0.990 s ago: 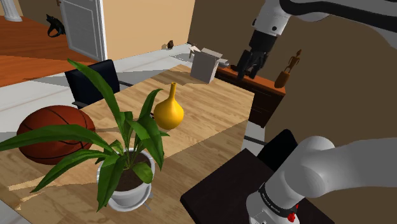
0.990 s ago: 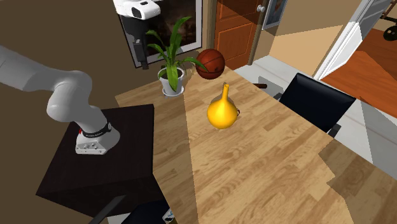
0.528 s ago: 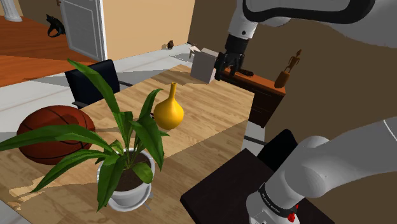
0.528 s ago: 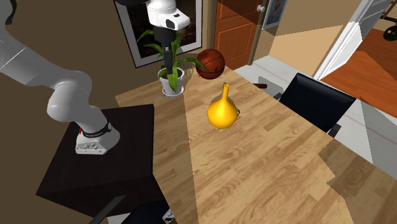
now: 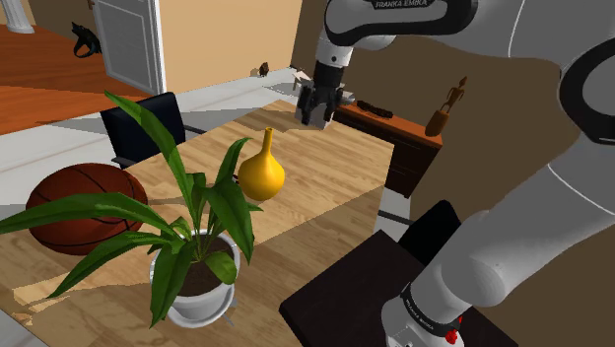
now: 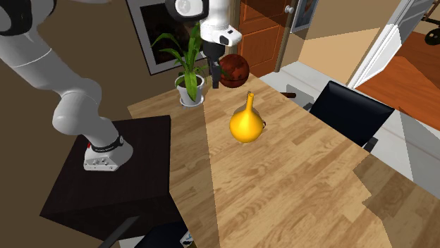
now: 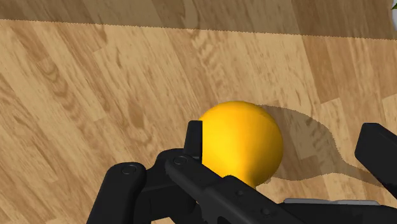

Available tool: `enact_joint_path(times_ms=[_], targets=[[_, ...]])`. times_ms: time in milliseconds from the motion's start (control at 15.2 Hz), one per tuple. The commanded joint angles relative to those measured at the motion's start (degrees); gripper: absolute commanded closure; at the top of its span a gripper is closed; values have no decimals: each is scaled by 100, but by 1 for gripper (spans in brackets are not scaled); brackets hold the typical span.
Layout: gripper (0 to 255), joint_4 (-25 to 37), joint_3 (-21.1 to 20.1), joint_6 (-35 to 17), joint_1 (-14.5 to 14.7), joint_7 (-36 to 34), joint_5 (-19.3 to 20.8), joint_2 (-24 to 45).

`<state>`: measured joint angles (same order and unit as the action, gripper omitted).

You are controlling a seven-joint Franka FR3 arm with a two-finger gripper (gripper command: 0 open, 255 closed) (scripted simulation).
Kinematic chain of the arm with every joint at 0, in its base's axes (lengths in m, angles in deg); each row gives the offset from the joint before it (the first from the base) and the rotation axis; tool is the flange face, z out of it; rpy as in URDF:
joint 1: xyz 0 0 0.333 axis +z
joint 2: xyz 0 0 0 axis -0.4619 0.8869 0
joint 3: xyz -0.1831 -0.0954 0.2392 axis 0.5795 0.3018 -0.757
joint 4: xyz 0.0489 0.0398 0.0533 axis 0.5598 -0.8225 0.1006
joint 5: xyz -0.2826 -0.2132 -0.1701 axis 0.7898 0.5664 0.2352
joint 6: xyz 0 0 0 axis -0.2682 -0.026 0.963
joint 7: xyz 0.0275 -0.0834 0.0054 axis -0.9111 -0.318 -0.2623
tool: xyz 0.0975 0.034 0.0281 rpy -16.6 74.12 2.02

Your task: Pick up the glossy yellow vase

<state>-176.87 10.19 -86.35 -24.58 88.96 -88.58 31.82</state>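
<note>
1 glossy, bulbous, narrow-necked vase (image 5: 261,173) on woodgrain table (image 5: 330,163).

My views were bright and sharp. The yellow vase (image 7: 245,143) threw a soft shadow on the table (image 7: 95,83); a broad dimmer band crossed the wood.

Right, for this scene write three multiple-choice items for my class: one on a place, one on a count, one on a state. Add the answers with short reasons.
1. Where does the yellow vase stand? A on the floor; B on the wooden table; C on a chair.
2. How many basketballs lie on the table? A one; B two; C three.
3. How is the pincer? A shut on the vase; B shut on a leaf; C open, holding nothing.
Answers: 1 B, its base rests on the planks. 2 A, a single ball lies beside the potted plant. 3 C, the wrist view shows its fingers apart with nothing clasped.
</note>
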Motion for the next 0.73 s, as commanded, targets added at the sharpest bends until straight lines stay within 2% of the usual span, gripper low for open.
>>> enact_joint_path(times_ms=[0, 330, 660], targets=[[0, 320, -19, -98, 17, -30, -6, 442], [0, 1298, -47, -197, 46, -81, -8, 1585], [0, 2544, -69, -99, 73, -128, -1, 2798]])
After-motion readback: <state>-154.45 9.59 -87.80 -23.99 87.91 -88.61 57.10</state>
